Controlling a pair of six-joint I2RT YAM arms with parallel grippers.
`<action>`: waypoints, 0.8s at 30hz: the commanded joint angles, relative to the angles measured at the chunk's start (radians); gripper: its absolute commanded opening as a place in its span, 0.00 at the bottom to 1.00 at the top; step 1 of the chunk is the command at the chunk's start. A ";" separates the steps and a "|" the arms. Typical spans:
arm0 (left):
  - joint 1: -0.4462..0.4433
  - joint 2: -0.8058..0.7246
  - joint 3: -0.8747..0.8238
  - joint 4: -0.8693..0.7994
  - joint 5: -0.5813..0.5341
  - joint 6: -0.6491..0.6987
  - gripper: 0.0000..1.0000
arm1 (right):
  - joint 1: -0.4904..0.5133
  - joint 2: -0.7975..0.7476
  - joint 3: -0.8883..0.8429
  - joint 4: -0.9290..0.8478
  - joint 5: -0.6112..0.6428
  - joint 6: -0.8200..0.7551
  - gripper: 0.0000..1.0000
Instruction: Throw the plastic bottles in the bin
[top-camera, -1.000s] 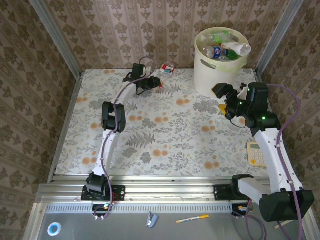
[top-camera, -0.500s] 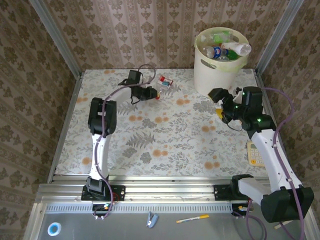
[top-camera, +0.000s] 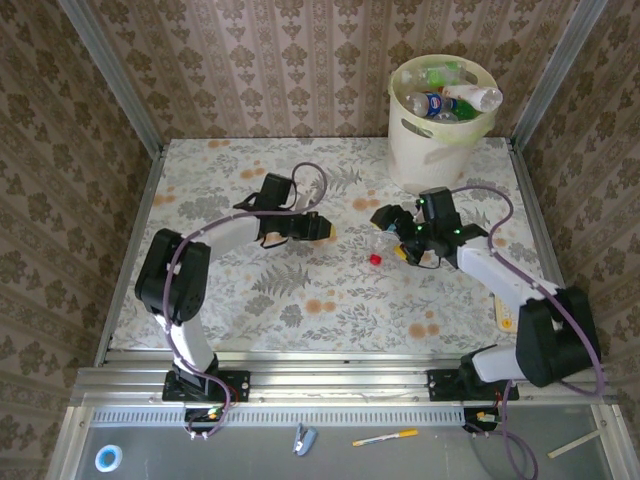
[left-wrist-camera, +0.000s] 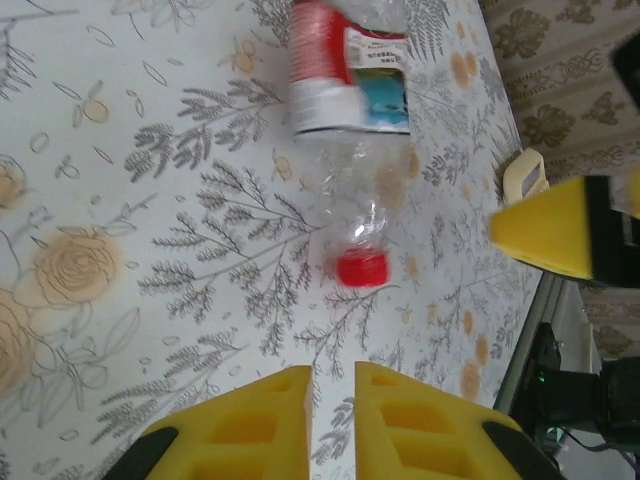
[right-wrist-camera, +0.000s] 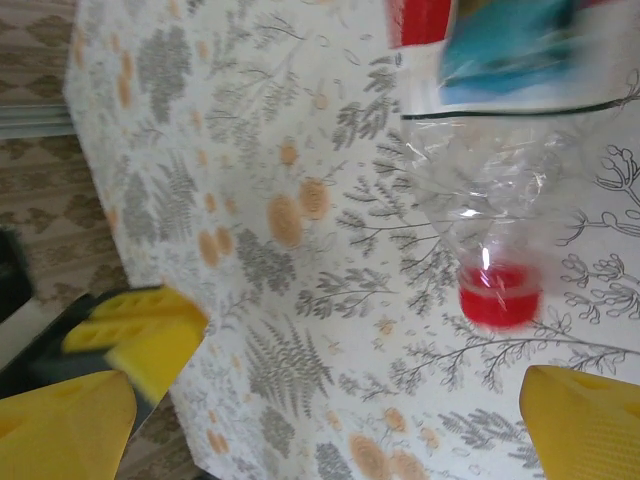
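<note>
A clear plastic bottle (top-camera: 380, 243) with a red cap and a red-and-blue label lies on the flowered table (top-camera: 250, 300) near its middle. In the left wrist view the bottle (left-wrist-camera: 352, 130) lies just ahead of my left gripper (left-wrist-camera: 331, 400), cap towards me; the yellow pads are slightly apart with nothing between them. From above, my left gripper (top-camera: 322, 228) sits left of the bottle. My right gripper (top-camera: 390, 233) stands wide open at the bottle's right. In the right wrist view the red-capped bottle (right-wrist-camera: 490, 180) lies ahead of my right gripper (right-wrist-camera: 325, 430). The cream bin (top-camera: 425, 150) at the back right holds several bottles.
A pale yellow calculator (top-camera: 503, 318) peeks out beside my right forearm near the right edge. Patterned walls and metal rails close in the table. Near the front rail lie a pen (top-camera: 385, 437) and a roll of tape (top-camera: 107, 458).
The bottle has come from the back of the table to its middle. My left gripper drew back with it and closed partway, empty. My right gripper swung left up to the bottle.
</note>
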 joint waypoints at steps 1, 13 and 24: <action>0.016 -0.041 -0.029 0.042 -0.015 -0.069 0.23 | 0.009 0.032 -0.019 0.066 0.090 0.019 1.00; -0.081 0.102 0.200 0.087 -0.084 -0.169 0.28 | -0.074 -0.031 0.148 -0.439 0.345 -0.255 1.00; -0.180 0.266 0.402 0.021 -0.035 -0.185 0.28 | -0.224 0.124 0.161 -0.273 0.140 -0.533 0.90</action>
